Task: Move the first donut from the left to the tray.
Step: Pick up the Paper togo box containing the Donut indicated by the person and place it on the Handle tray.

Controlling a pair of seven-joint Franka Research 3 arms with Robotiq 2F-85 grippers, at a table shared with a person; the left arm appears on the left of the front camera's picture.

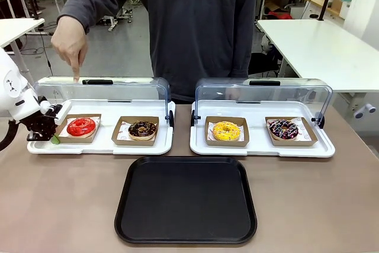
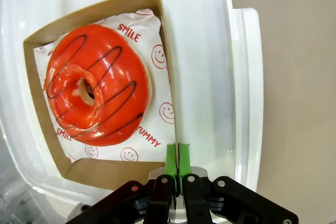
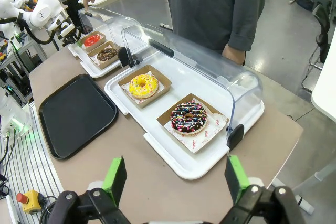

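The left claw [image 2: 177, 154] pinched the cardboard holder [image 2: 167, 51] by its corner, the red donut [image 2: 97, 85] just ahead, the tray [image 1: 185, 199] well off sideways.

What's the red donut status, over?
Left pincer shut on holder edge. Right pincer open. Red donut in holder, not yet on tray. Person's hand at lid.
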